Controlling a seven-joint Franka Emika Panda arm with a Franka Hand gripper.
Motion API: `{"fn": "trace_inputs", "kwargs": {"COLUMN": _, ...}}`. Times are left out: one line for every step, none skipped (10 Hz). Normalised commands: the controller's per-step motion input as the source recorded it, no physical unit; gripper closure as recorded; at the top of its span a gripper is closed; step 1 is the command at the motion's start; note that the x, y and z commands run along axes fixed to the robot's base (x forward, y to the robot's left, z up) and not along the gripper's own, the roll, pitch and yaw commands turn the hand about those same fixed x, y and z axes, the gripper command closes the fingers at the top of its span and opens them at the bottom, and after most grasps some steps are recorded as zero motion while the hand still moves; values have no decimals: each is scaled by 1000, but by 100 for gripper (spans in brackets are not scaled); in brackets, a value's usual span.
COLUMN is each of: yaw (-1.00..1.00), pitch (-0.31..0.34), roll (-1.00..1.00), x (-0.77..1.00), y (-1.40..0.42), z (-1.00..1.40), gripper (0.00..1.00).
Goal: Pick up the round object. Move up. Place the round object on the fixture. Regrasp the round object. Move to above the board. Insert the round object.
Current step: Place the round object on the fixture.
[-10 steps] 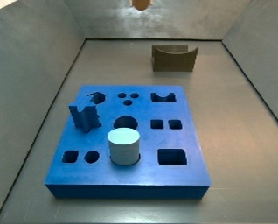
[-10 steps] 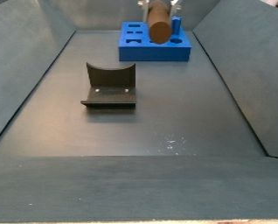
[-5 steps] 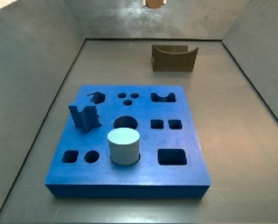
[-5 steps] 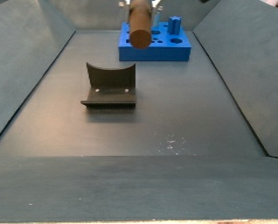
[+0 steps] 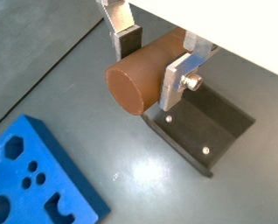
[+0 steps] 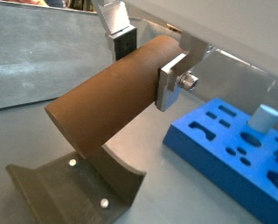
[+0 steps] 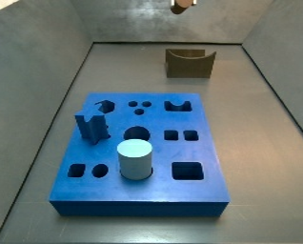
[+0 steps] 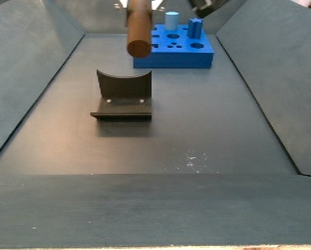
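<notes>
My gripper (image 5: pixel 153 54) is shut on the round object (image 5: pixel 144 77), a brown-orange peg held across the silver fingers (image 5: pixel 177 80). Both wrist views show the grip, the second also at the gripper (image 6: pixel 149 61) and peg (image 6: pixel 107 109). In a side view the peg (image 8: pixel 139 27) hangs high above the floor, up and behind the fixture (image 8: pixel 123 95). In another side view only its tip (image 7: pixel 182 5) shows at the top edge, above the fixture (image 7: pixel 190 63). The fixture lies just below the peg in the wrist views (image 5: pixel 209 127) (image 6: pixel 77 191). The blue board (image 7: pixel 140 152) lies apart.
On the board stand a pale white-green cylinder (image 7: pixel 135 158) and a dark blue upright piece (image 7: pixel 90 127). Grey walls (image 7: pixel 40 105) ring the floor on all sides. The board also shows in the wrist views (image 5: pixel 37 184) (image 6: pixel 235 153).
The gripper has carried the peg sideways a little, high up near the fixture. The board and the fixture have not moved.
</notes>
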Motion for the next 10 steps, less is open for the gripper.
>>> {"fn": "trace_inputs", "kwargs": {"yaw": -147, "pitch": 188, "roll": -1000, "x": 485, "y": 43, "z": -20, "gripper": 100}}
{"fn": "trace_inputs", "kwargs": {"yaw": -181, "pitch": 196, "roll": -1000, "x": 364, "y": 48, "z": -18, "gripper": 100}}
{"fn": "trace_inputs", "kwargs": {"yaw": -214, "pitch": 199, "roll": -1000, "x": 279, "y": 53, "z": -21, "gripper": 100}}
{"fn": "trace_inputs", "kwargs": {"yaw": -159, "pitch": 182, "roll": -897, "x": 224, "y": 53, "z": -20, "gripper": 100}}
{"fn": "trace_inputs", "kwargs": {"yaw": -148, "pitch": 122, "roll": -646, "x": 124, "y": 49, "z": -19, "gripper": 100}}
{"fn": "trace_inputs", "kwargs": {"yaw": -146, "pitch": 74, "roll": -488, "x": 62, "y": 41, "z": -10, "gripper": 100}}
{"fn": "trace_inputs", "kwargs": {"yaw": -145, "pitch": 3, "roll": -350, "x": 36, "y": 36, "z": -11, "gripper": 100}}
{"fn": "trace_inputs", "kwargs": {"yaw": -47, "pitch": 232, "roll": -1000, "x": 117, "y": 133, "z": -1000, "gripper": 100}}
{"fn": "trace_inputs", "kwargs": {"yaw": -58, "pitch": 233, "roll": -1000, "x": 125, "y": 137, "z": -1000, "gripper": 100}}
{"fn": "trace_inputs", "kwargs": {"yaw": -78, "pitch": 257, "roll": -1000, "x": 131, "y": 140, "z": -1000, "gripper": 100}}
